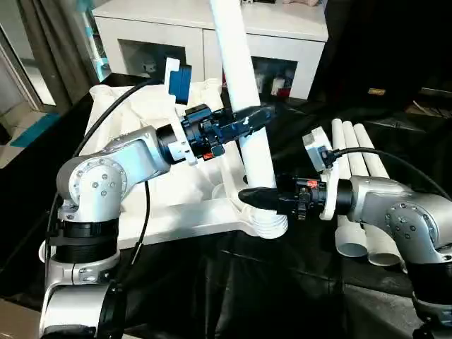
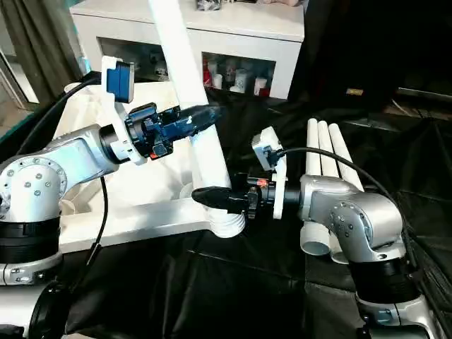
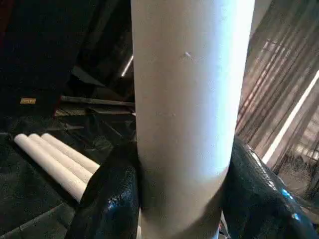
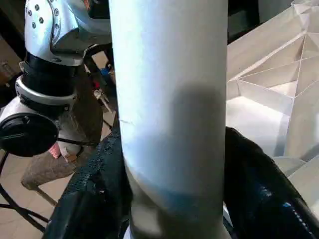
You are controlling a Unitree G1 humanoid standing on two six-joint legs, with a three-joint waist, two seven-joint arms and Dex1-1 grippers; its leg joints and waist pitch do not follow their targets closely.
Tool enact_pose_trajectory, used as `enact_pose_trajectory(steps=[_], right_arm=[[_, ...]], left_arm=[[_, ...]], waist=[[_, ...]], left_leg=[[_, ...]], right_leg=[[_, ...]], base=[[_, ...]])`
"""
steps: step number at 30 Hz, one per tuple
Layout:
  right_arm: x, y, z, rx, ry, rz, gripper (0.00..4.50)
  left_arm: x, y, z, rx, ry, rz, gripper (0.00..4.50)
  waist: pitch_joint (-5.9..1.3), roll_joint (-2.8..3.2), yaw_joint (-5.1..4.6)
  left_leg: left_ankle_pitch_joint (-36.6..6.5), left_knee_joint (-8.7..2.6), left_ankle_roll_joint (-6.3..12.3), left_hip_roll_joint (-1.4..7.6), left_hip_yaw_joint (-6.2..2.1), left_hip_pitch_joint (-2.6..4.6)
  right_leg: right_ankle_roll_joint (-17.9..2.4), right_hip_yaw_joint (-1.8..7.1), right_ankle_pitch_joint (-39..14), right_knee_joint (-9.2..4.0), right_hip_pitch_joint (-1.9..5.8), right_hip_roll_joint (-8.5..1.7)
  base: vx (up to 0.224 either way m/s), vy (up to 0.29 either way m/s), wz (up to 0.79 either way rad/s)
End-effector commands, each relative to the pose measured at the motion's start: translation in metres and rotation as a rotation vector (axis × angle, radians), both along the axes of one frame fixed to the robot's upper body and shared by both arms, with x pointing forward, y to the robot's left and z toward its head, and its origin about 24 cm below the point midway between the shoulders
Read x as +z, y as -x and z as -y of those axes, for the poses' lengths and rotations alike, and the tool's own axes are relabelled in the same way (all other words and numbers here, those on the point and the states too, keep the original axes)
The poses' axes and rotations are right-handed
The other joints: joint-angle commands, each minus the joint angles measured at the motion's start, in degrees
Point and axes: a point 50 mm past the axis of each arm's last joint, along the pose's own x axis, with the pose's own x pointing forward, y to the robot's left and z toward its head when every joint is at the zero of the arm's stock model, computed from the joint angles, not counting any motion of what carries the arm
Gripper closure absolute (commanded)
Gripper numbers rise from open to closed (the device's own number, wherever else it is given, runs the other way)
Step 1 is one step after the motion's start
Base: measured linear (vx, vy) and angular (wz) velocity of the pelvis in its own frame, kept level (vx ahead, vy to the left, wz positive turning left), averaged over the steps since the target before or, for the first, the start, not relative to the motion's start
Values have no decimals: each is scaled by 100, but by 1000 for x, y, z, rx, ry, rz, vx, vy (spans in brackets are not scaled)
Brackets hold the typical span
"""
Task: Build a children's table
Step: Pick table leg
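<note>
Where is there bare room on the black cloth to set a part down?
Free: the black cloth in front of the tabletop, between both arms, and right of the three spare legs. Crowded: the corner socket, where both grippers hold the standing leg.

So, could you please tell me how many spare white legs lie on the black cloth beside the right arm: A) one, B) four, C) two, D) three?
D: three loose legs lie side by side on the black cloth, while a fourth leg stands in the tabletop's corner socket.
</note>
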Motion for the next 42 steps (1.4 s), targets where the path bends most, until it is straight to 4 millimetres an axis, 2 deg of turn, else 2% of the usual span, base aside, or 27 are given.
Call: enact_pose_trajectory(steps=[1,2,3,6,8,10,12,13,14,17,18,22,24,27,28,30,31,32,35,42], right_arm=[[-5,-6,3,-67,46,-6,224],[-6,-6,3,-78,48,-6,238],[-8,-7,2,-93,48,-10,247],[-8,-7,1,-104,43,-10,250],[-8,-8,0,-116,39,-3,253],[-6,-12,-3,-153,33,11,253],[-5,-14,-4,-177,30,17,254],[-5,-14,-4,-177,30,17,254],[-6,-15,-6,-197,31,20,254],[-6,-15,-7,-211,33,20,255],[-6,-14,-8,-213,34,20,256],[-7,-14,-10,-224,46,25,256],[-7,-14,-11,-226,51,30,256],[-7,-12,-13,-207,58,47,256],[-7,-11,-13,-204,59,47,256],[-8,-10,-12,-184,39,18,256],[-8,-10,-12,-184,39,18,200],[-7,-9,-12,-170,13,-3,187],[-6,-6,-8,-144,-48,-50,161],[-14,-2,4,-118,-173,-201,113]], left_arm=[[11,7,6,-84,41,50,266],[11,8,6,-89,46,45,266],[9,8,7,-87,45,34,210],[8,7,7,-62,36,32,196],[6,4,8,-8,16,36,160],[-3,0,12,99,-89,27,149],[-12,0,17,164,-194,38,149],[-12,0,17,164,-194,38,149],[-22,-2,22,242,-251,-5,149],[-30,-5,25,317,-261,-76,149],[-33,-7,26,355,-253,-100,166],[-31,-11,25,438,-177,-146,190],[-29,-13,24,459,-144,-149,228],[-25,-13,21,459,-102,-153,227],[-24,-13,21,455,-96,-154,250],[-22,-12,21,443,-90,-156,254],[-22,-12,21,443,-90,-156,254],[-22,-11,21,430,-90,-157,259],[-22,-9,21,399,-92,-155,260],[-21,-6,22,344,-76,-158,260]], waist=[[-510,18,14],[-510,5,12],[-509,9,17],[-508,14,13],[-512,14,13],[-508,29,7],[-504,21,-4],[-504,21,-4],[-503,1,-2],[-511,-3,10],[-511,-19,-2],[-501,-38,3],[-498,-41,-4],[-505,-40,9],[-501,-38,9],[-507,-38,8],[-504,-41,6],[-504,-37,4],[-510,-33,18],[-502,-33,19]], left_leg=[[-500,-379,142,197,-52,23],[-488,-375,151,192,-47,18],[-484,-378,146,194,-50,18],[-471,-379,131,196,-49,23],[-478,-377,122,199,-51,18],[-509,-382,101,207,-55,24],[-582,-391,60,208,-54,35],[-582,-391,60,208,-54,35],[-556,-396,42,215,-53,30],[-455,-377,67,201,-47,14],[-447,-376,74,202,-45,-1],[-461,-370,127,190,-46,-8],[-477,-371,143,181,-49,-19],[-482,-362,162,187,-45,5],[-485,-367,169,192,-47,6],[-447,-367,185,189,-50,2],[-440,-368,196,188,-50,-3],[-445,-367,207,188,-50,-1],[-414,-361,268,187,-48,3],[-460,-364,248,180,-45,-3]], right_leg=[[-1241,218,-980,-346,385,-363],[-1240,219,-960,-349,386,-362],[-1245,219,-982,-349,385,-371],[-1233,219,-1007,-350,375,-365],[-1244,220,-972,-347,382,-368],[-1219,219,-971,-350,375,-361],[-1150,220,-1126,-365,376,-369],[-1150,220,-1126,-365,376,-369],[-1090,226,-1170,-368,380,-370],[-1133,231,-1024,-362,391,-369],[-1142,231,-989,-354,399,-362],[-1110,224,-1113,-386,399,-364],[-1056,218,-1212,-407,400,-361],[-986,218,-1338,-413,370,-367],[-988,215,-1329,-416,363,-360],[-995,213,-1224,-396,368,-356],[-1002,213,-1203,-396,370,-353],[-1009,214,-1200,-397,370,-353],[-1050,213,-1134,-389,374,-356],[-1022,205,-1328,-422,376,-360]], base=[[0,0,0],[0,0,0],[0,0,0],[0,0,0],[0,0,0],[0,0,0],[0,0,0],[0,0,0],[0,0,0],[0,0,0],[0,0,0],[0,0,0],[0,0,0],[0,0,0],[0,0,0],[0,0,0],[0,0,0],[0,0,0],[0,0,0],[0,0,0]])
